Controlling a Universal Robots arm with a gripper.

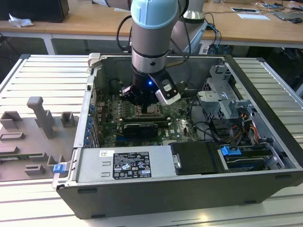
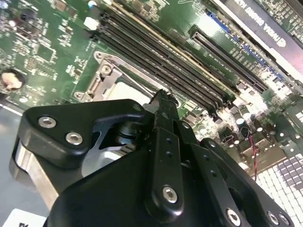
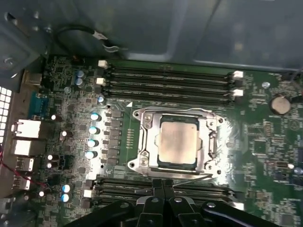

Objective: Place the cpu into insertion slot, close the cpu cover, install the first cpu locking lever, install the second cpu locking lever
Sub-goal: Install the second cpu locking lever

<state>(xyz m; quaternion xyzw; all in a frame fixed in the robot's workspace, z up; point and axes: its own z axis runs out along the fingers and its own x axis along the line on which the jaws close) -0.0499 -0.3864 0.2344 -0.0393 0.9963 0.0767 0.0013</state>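
The cpu (image 3: 177, 142), a dull silver square, sits in the socket on the green motherboard in the first wrist view. The cpu cover (image 3: 146, 135), a silvery frame, lies flat around it. A thin wire lever (image 3: 191, 178) runs along the socket edge nearest my fingers. My gripper (image 3: 164, 183) is shut, its black fingertips pressed together just at that edge. In the second wrist view the gripper (image 2: 161, 96) tip hovers by the socket (image 2: 106, 80). In the exterior view the gripper (image 1: 143, 108) reaches down into the open computer case over the socket.
Black memory slots (image 3: 168, 80) flank the socket on two sides. A black card (image 1: 139, 127) stands upright near the gripper. The power supply (image 1: 123, 163), drive cage (image 1: 222, 104) and case walls (image 1: 90, 94) enclose the board. A grey fixture (image 1: 42, 118) lies at the exterior view's left.
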